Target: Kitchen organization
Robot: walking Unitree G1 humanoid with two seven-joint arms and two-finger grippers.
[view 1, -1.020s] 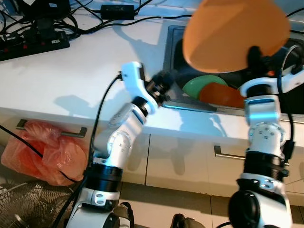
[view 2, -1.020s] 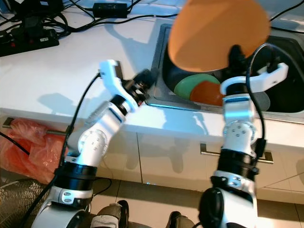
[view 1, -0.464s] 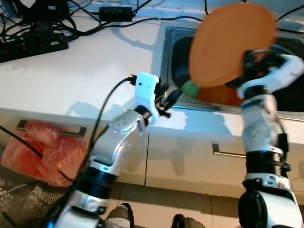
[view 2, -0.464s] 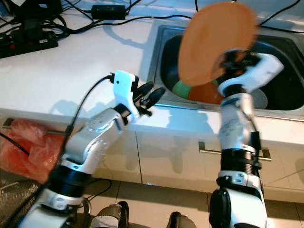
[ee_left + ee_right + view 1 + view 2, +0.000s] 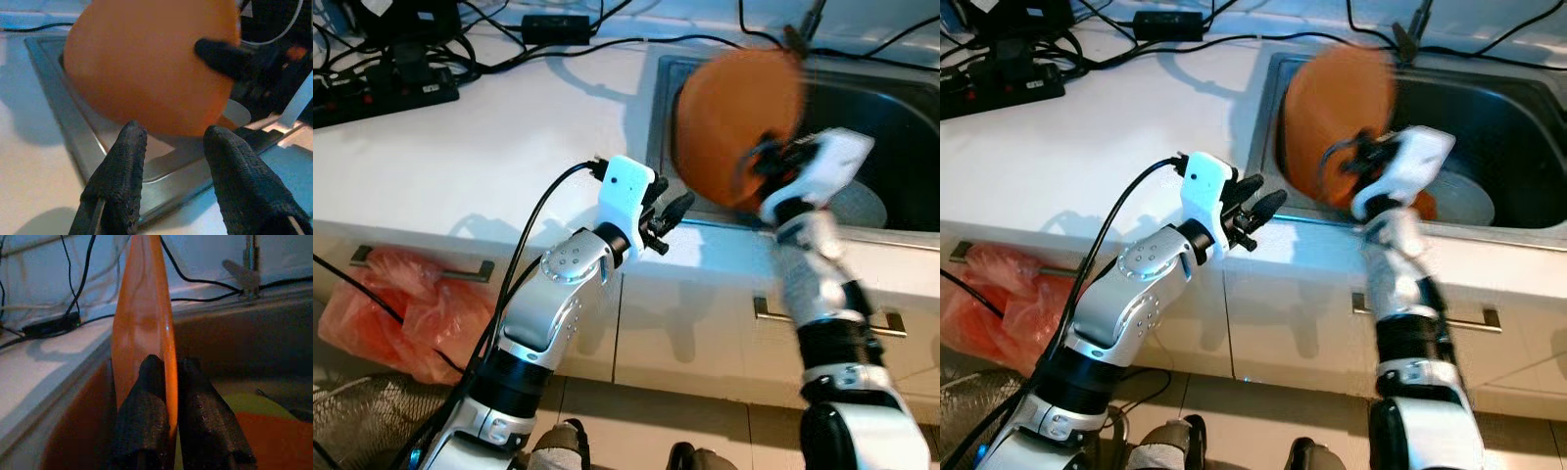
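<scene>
We note right gripper (image 5: 168,382) pinching rim of orange plate (image 5: 734,122), plate held on edge over sink (image 5: 1518,117). Left gripper (image 5: 173,147) spread, empty, just short of plate's broad face; left arm nearer for handover, we judge.
</scene>
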